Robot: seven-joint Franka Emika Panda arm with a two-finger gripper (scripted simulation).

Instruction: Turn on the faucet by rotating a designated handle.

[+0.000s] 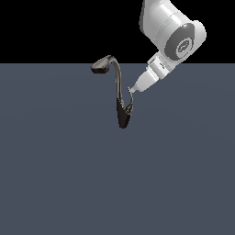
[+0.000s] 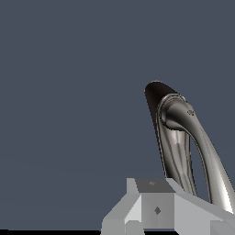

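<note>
The faucet (image 1: 120,98) stands on the flat grey floor, with a tapered black base, a tall slim curved neck and a flattened spout head pointing to the exterior view's left. The handle (image 1: 131,104), a thin curved silvery lever, rises from the base on the exterior view's right side. My gripper (image 1: 132,90) comes down from the upper right, and its tips sit at the top end of the handle, touching or nearly so. The fingers look closed together and hold nothing. In the wrist view the faucet (image 2: 154,98) shows two silvery stems running up to a dark tapered end.
A flat grey-blue floor (image 1: 59,174) spreads around the faucet. My white arm (image 1: 172,32) reaches in from the upper right of the exterior view. No other objects are in view.
</note>
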